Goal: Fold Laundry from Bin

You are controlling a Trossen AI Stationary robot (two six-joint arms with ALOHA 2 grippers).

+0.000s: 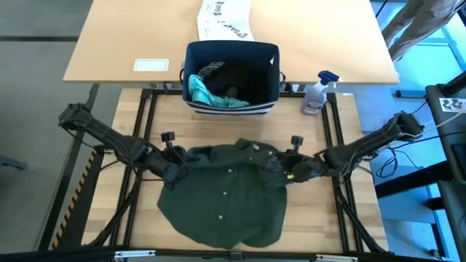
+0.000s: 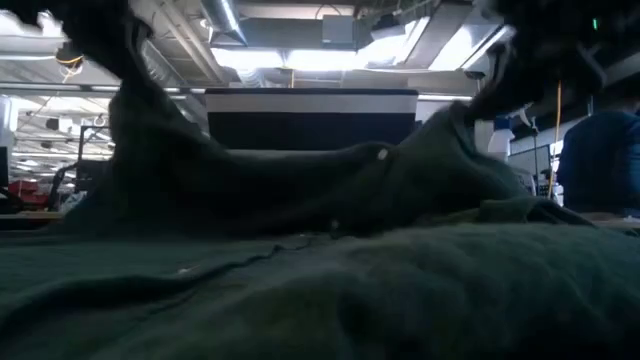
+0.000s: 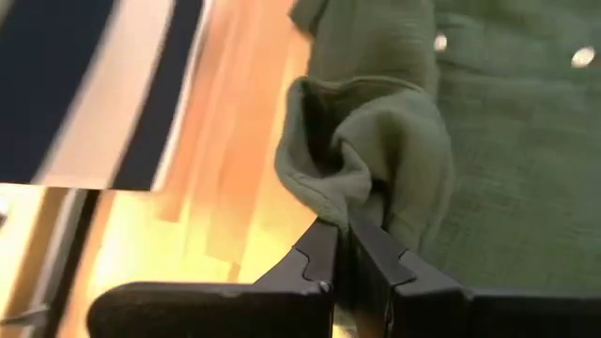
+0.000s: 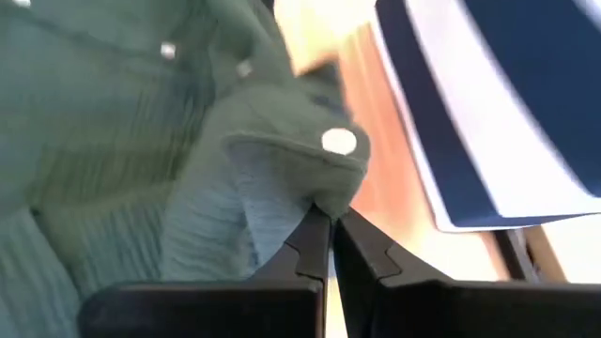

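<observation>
Olive-green buttoned cloth shirt (image 1: pixel 222 198) spread rumpled mid-bench, near navy striped fabric bin (image 1: pixel 231 77) at bench's far edge. Left pincer (image 3: pixel 340 246) and right pincer (image 4: pixel 327 230) each clamped on shirt's far corners.

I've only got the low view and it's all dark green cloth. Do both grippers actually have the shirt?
Observer: Yes. The left gripper is shut on a bunched fold of the green shirt.
Operator: And the right?
Observer: The right gripper is shut on an edge beside a white button.
Operator: What's left in the bin?
Observer: The bin holds a teal piece and dark cloth.
</observation>
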